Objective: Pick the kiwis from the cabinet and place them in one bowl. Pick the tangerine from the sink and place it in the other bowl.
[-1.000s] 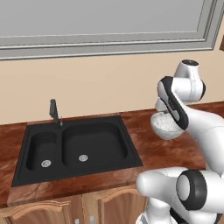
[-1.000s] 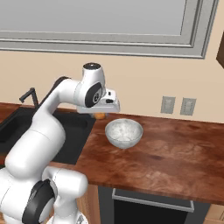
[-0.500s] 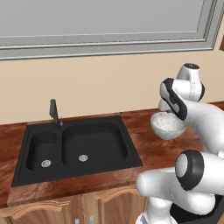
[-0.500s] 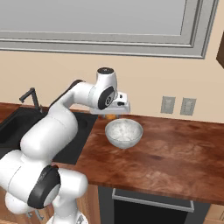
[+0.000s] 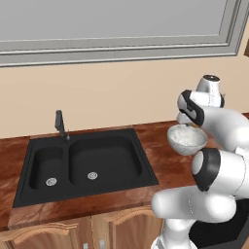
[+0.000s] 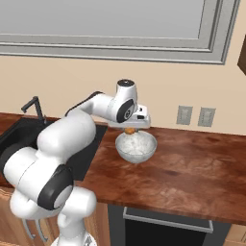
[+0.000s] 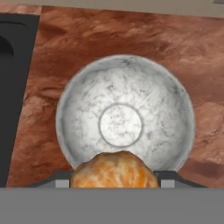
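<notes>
Now the end effector (image 6: 129, 129), clamped on the tangerine (image 7: 114, 169), hangs directly above the bowl (image 7: 124, 114) on the desk (image 6: 192, 166), so releasing it there looks like the next move.

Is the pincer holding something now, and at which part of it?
Yes. The pincer holds the tangerine by its two opposite sides, one finger on each, above the bowl.

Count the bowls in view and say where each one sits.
1: a round whitish-grey mottled bowl on the reddish-brown wooden counter, right of the black sink, under the gripper. Another may be out of view.
</notes>
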### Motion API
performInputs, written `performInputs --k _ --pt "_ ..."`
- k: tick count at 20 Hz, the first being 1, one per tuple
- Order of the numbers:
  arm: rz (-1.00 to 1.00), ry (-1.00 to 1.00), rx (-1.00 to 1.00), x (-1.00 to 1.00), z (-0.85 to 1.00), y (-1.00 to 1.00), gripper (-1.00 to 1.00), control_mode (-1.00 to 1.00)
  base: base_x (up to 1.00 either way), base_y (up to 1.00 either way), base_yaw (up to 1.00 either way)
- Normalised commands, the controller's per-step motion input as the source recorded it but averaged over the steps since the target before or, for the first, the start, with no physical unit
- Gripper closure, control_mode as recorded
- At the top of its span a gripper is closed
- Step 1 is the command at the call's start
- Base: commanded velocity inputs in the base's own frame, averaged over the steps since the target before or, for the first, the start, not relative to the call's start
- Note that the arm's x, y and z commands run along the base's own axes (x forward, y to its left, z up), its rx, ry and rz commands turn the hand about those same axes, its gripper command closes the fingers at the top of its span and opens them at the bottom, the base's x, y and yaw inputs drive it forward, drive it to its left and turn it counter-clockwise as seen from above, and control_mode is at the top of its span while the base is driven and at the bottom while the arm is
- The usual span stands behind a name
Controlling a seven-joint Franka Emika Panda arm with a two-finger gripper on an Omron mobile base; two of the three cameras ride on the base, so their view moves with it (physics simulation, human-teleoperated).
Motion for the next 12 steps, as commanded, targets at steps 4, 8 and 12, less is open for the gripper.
performInputs --k 4,8,12 --pt "0.00 0.00 0.00 0.06 -0.34 -0.21 1.00 -1.00 0.00 0.00 0.00" --pt "0.00 0.00 0.00 0.16 -0.35 -0.02 1.00 -1.00 0.00 0.00 0.00" --pt "0.00 0.00 0.00 0.15 -0.33 0.00 1.00 -1.00 0.00 0.00 0.00"
